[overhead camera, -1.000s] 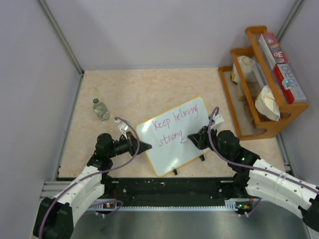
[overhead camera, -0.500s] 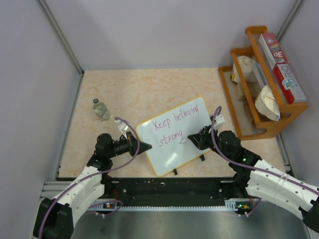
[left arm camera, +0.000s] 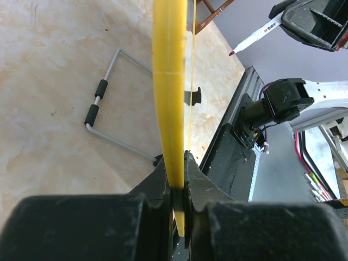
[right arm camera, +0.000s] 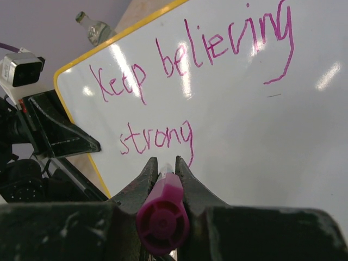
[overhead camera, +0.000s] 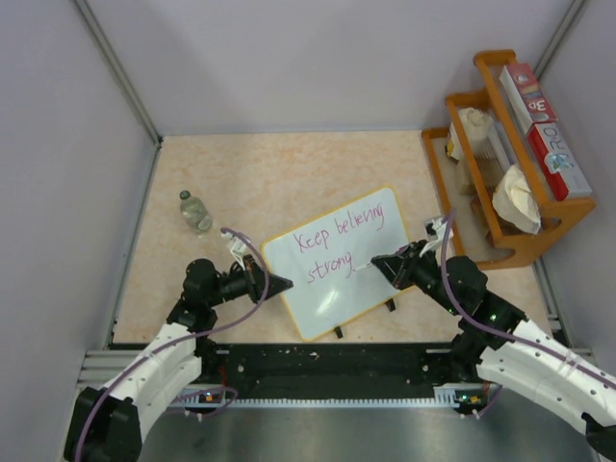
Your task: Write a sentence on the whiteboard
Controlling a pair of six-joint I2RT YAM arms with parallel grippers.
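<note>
Yellow whiteboard rim [left arm camera: 168, 81] sits pinched between the left fingers [left arm camera: 155, 182]; right fingers [right arm camera: 142, 176] clamp a purple marker [right arm camera: 162, 215].

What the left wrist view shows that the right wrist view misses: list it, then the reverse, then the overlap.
Only left wrist: the whiteboard seen edge-on, its yellow rim pinched in the left gripper jaws. A wire stand with black grips sits behind it, and the marker tip is apart from the board face.

Only right wrist: the sentence "Keep believing strong", a bottle beyond the board, and the marker's pink rear end in the right gripper jaws.

Both: the whiteboard, the marker, both grippers.
</note>
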